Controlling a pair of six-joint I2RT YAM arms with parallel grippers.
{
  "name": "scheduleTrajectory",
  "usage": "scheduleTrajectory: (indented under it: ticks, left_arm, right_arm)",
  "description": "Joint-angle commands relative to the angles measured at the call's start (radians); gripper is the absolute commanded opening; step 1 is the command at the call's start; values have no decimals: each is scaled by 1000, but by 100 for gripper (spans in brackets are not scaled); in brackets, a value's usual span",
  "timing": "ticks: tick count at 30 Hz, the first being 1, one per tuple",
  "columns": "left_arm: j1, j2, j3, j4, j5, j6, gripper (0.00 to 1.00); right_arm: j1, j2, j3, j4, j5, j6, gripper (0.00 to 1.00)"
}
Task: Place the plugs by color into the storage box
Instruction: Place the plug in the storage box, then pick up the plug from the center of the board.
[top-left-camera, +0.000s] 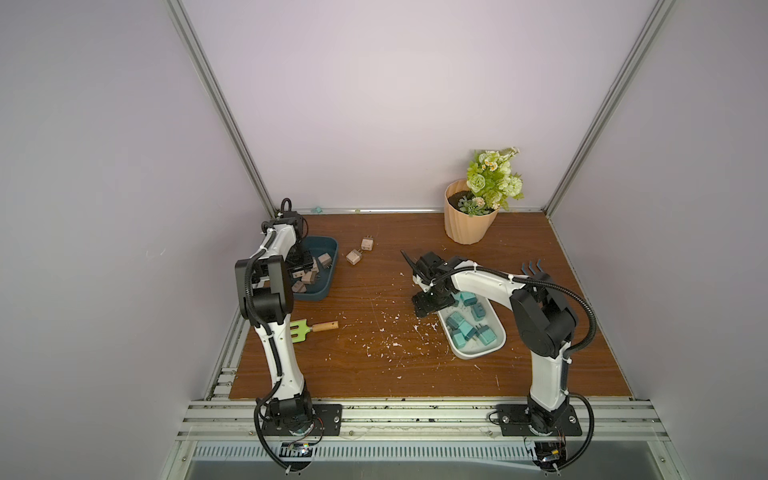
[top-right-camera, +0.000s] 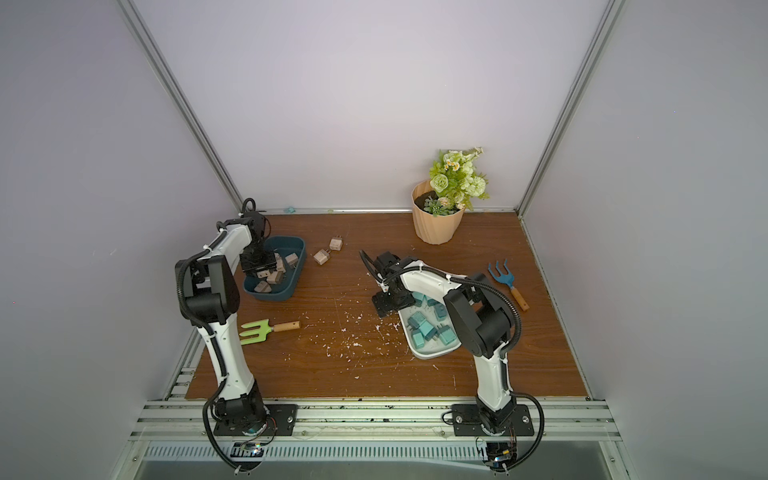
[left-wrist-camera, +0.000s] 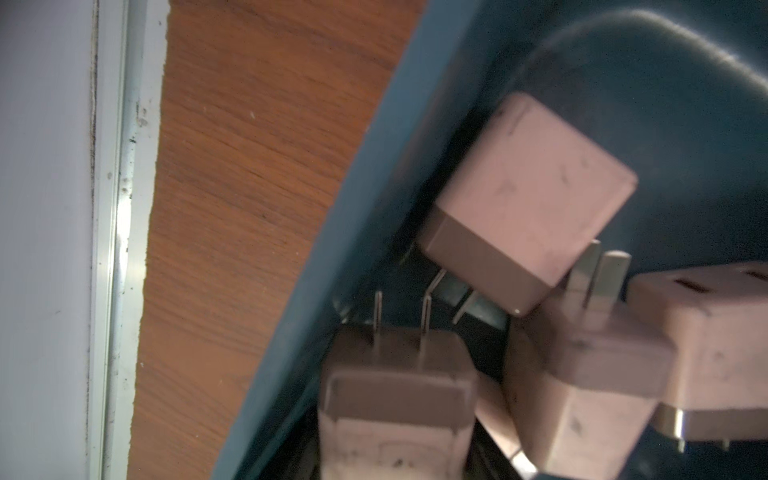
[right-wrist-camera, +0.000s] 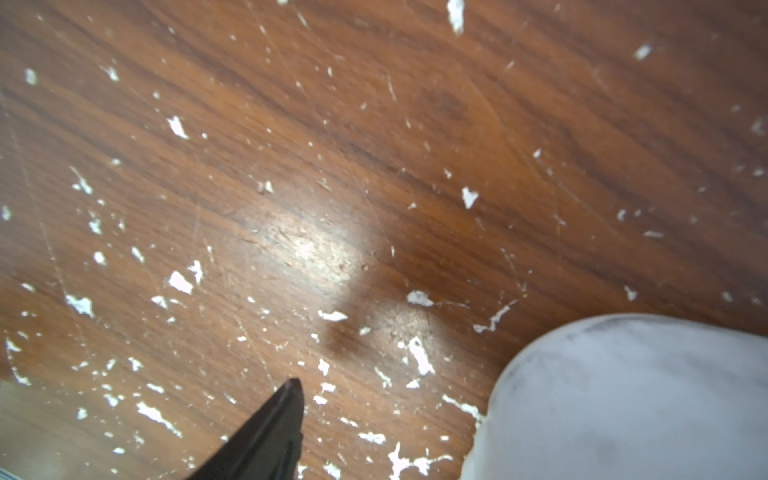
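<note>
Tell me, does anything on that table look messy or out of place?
Yes. Two pinkish-tan plugs lie loose on the table beside the dark blue tray, where the other tan ones already sit. White flecks are also scattered across the middle of the wood, like chipped paint or crumbs.

In a top view, the white right arm (top-left-camera: 482, 282) hides most of the little blue plastic garden fork (top-left-camera: 533, 266) at 3 o'clock on the brown wooden table (top-left-camera: 415, 365).
</note>
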Motion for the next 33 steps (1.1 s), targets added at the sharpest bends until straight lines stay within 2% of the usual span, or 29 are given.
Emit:
scheduleTrajectory:
  ticks: [1,5,11,14,19,22,28,33]
  left_arm:
    - [1,5,-4,-13,-29,-10,63]
    - [1,-51,3,-20,-35,-13,74]
    - [-12,-148,49,-24,51,-41,77]
    - [-63,-156,116,-24,98,-55,80]
    - [-202,-81,273,-21,126,-16,85]
    - [-248,-9,325,-21,165,8,98]
    - [-303,106,373,-20,223,73,100]
    - [-314,171,385,-17,250,96,100]
  right_arm:
    - [18,64,-14,-4,-41,12,80]
    - [17,67,-14,-4,-42,14,79]
    - [17,63,-22,2,-42,17,80]
    - [18,67,-18,2,-45,14,80]
    - [21,75,-4,-5,-47,9,80]
    - [22,74,-3,-7,-45,8,80]
    - [23,63,-20,-4,-42,13,80]
    - [24,63,-22,-5,-42,13,80]
